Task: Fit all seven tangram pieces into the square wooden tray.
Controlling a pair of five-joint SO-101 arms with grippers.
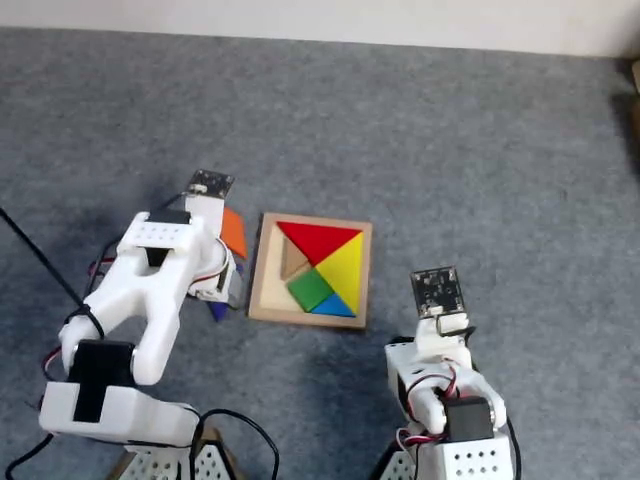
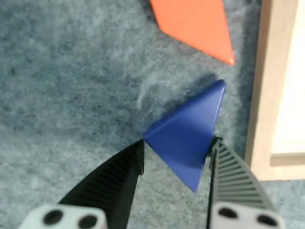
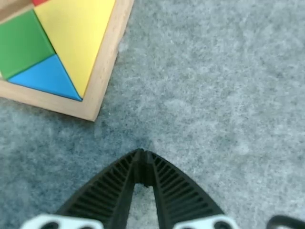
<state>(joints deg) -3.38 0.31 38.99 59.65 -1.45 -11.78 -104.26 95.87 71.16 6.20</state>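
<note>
The square wooden tray (image 1: 258, 285) holds a red triangle (image 1: 318, 240), a yellow triangle (image 1: 345, 270), a green square (image 1: 310, 289), a light blue triangle (image 1: 333, 306) and a brown piece (image 1: 293, 262). Just left of the tray, my left gripper (image 2: 176, 148) is part open around a dark blue triangle (image 2: 183, 133), its fingers (image 2: 125, 174) touching two sides; the piece looks tilted on the carpet. An orange piece (image 2: 193, 24) lies beyond it, also beside the tray rim (image 2: 267, 95). My right gripper (image 3: 143, 167) is shut and empty, over carpet off the tray corner (image 3: 102, 81).
Grey carpet covers the whole surface. The left arm (image 1: 150, 290) stretches over the ground left of the tray, with the orange piece (image 1: 233, 232) by its wrist. The right arm (image 1: 445, 390) sits at the lower right. Black cables trail at the left.
</note>
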